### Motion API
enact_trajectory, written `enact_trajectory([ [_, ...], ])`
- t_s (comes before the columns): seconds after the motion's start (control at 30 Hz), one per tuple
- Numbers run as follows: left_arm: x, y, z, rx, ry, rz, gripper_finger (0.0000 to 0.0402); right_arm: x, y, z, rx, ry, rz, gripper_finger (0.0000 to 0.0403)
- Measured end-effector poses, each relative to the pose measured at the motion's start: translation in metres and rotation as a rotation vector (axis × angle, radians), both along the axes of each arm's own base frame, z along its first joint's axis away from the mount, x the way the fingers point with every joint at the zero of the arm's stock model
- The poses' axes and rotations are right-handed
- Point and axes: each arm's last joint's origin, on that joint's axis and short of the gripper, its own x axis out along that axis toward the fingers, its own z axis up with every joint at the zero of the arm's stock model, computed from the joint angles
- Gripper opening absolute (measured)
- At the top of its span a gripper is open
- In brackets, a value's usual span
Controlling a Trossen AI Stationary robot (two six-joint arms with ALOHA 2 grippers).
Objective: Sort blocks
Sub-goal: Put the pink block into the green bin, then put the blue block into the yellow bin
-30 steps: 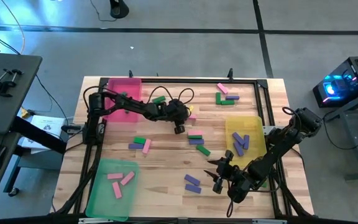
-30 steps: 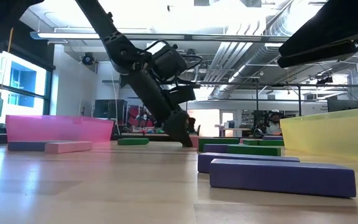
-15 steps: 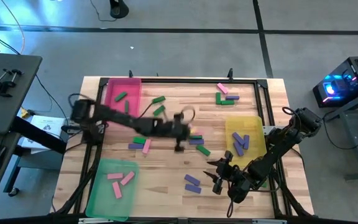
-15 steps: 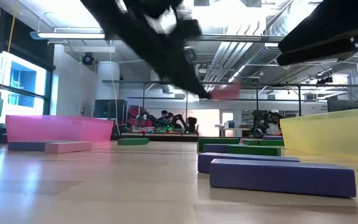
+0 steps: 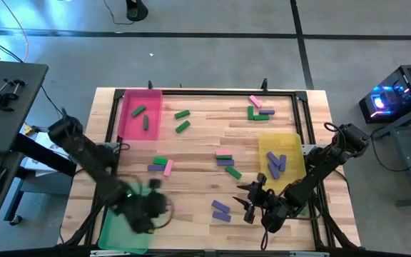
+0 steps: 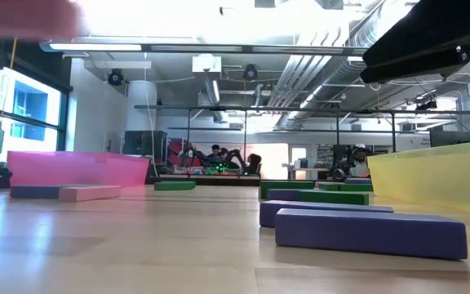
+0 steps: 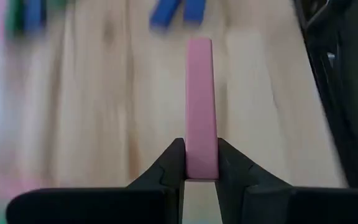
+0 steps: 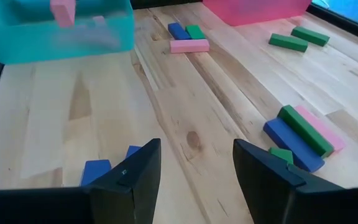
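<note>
Gripping a pink block (image 7: pixel 201 109), our left gripper (image 7: pixel 201 163) hangs by the green tray (image 5: pixel 113 227); our right gripper (image 8: pixel 193 163) waits open.

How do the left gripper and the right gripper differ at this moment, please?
The left gripper is shut on a pink block, while the right gripper stands open and holds nothing. The left gripper is beside the green tray at the table's near left corner; the right gripper is near the front edge beside the yellow tray, close to two purple blocks. Both have two dark fingers.
</note>
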Motion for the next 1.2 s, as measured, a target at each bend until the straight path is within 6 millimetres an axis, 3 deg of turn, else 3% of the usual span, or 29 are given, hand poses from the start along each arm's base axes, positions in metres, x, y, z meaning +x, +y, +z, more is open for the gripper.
enact_trajectory([
  [0.2,-0.059,-0.019,-0.009,-0.151,0.155,0.363,0.0036,0.004,-0.004,0.0,-0.015,0.002,-0.008,0.0185],
  [0.43,-0.098,-0.019,-0.024,-0.204,0.218,0.64,0.0036,0.007,-0.008,0.0,-0.013,0.004,-0.021,0.0185],
  [0.7,-0.106,-0.007,-0.055,-0.225,0.316,0.776,0.0054,0.004,-0.006,0.002,-0.056,-0.021,-0.039,0.0185],
  [0.87,-0.107,0.0,-0.067,-0.235,0.304,0.852,0.0072,-0.004,-0.011,0.019,-0.078,-0.062,-0.062,0.0185],
  [1.0,-0.106,0.005,-0.072,-0.257,0.28,0.952,0.01,-0.011,-0.029,0.042,0.017,-0.039,-0.058,0.0185],
  [1.2,-0.105,0.006,-0.069,-0.26,0.19,0.912,0.0169,-0.017,-0.074,0.073,0.074,-0.008,-0.126,0.0185],
])
